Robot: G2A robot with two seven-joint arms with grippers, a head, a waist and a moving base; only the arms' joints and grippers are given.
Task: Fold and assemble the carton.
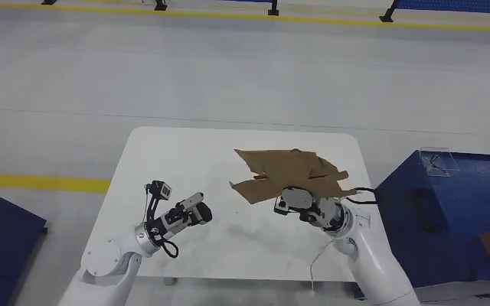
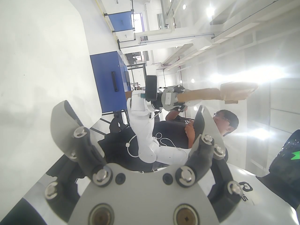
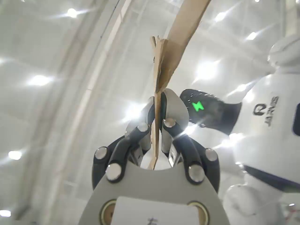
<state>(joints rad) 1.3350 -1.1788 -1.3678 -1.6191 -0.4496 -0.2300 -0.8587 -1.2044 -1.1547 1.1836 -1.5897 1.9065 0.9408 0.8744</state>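
The right claw [image 3: 159,105] is clamped on one edge of the flattened carton [image 3: 174,31], holding it up over the white table's [image 1: 191,161] right side. The left claw [image 1: 200,210] is spread wide and empty. It should probably grip the opposite edge so the panels fold squarely. A blue cabinet [image 1: 436,206] stands beside the table, and the grey floor [image 1: 230,76] beyond has yellow lines [image 1: 46,183].
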